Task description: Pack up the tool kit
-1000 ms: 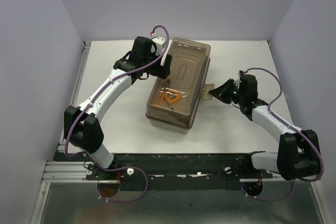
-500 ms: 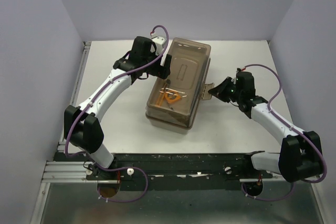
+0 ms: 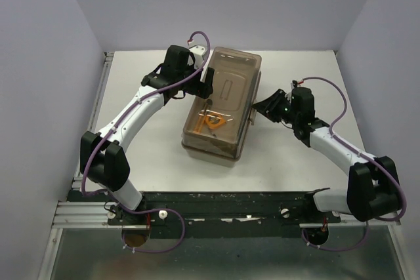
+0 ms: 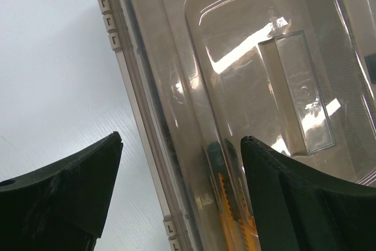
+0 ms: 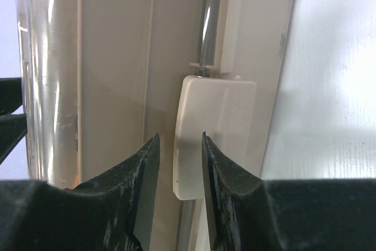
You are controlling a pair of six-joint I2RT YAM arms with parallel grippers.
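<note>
The beige toolbox [image 3: 220, 137] lies mid-table with its smoky brown lid [image 3: 226, 90] down. Orange-and-black tools [image 3: 211, 122] show through the lid, also in the left wrist view [image 4: 230, 204]. My left gripper [image 3: 205, 83] is open and straddles the lid's left edge [image 4: 147, 116], one finger over the table, one over the lid. My right gripper [image 3: 258, 105] is at the box's right side. In the right wrist view its tips [image 5: 179, 136] stand a narrow gap apart against the beige latch [image 5: 223, 110], which lies against the box wall. Nothing is held.
The white table [image 3: 295, 70] is bounded by grey walls at the back and sides. A black rail [image 3: 230, 198] with the arm bases runs along the near edge. The left arm [image 3: 131, 119] reaches diagonally across the left of the table.
My right gripper has moved left up to the box's side. The latch, which stuck out to the right, now lies against the box. The left arm has not moved.
</note>
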